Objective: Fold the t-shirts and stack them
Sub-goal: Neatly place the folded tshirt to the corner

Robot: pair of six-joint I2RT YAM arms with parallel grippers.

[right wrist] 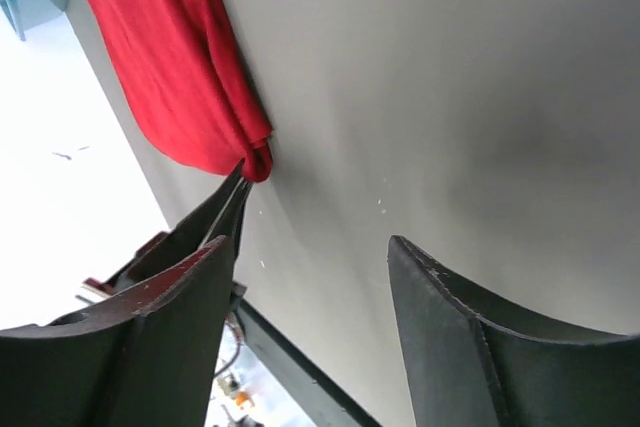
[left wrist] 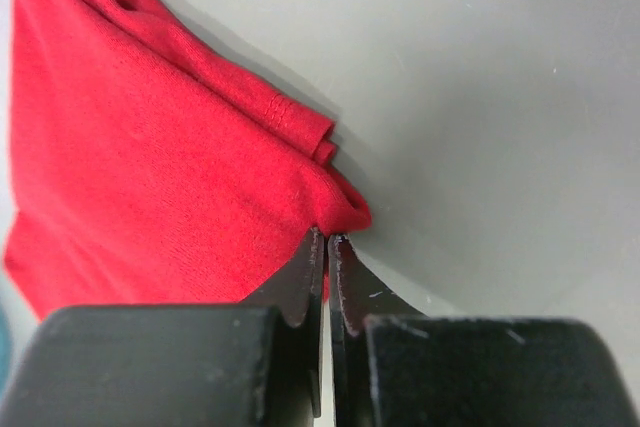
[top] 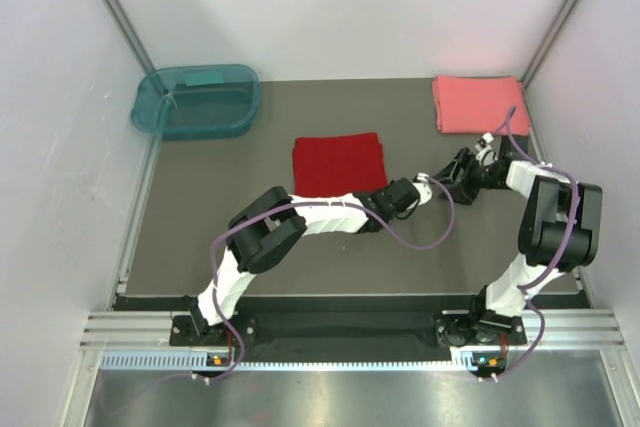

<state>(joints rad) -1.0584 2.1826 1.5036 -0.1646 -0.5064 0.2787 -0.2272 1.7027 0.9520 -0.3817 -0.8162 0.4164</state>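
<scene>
The left gripper [left wrist: 325, 239] has its fingers pressed together on the near right corner of the deep red t-shirt [top: 338, 162]. That shirt lies as a folded square in the middle of the table [top: 330, 257]. The right gripper [right wrist: 310, 247] hangs just beside that corner with its fingers spread and nothing between them. The coral-pink t-shirt [top: 478, 104] sits neatly folded at the far right corner, well apart from the red one. A teal tub [top: 240, 97] stands at the far left.

The step in hand is probably to move the red shirt onto the pink one. A pinch at one corner is a weak hold for that. In the left wrist view a hemmed layer sits a little back from the pinched tip, so the grip may not include every layer. Lifting from this point alone would probably let the fold fall open. The right gripper would do well to take a second corner on the same edge. Then both arms can carry the shirt low and level, keeping the edge taut, and lay it squarely over the pink rectangle.
</scene>
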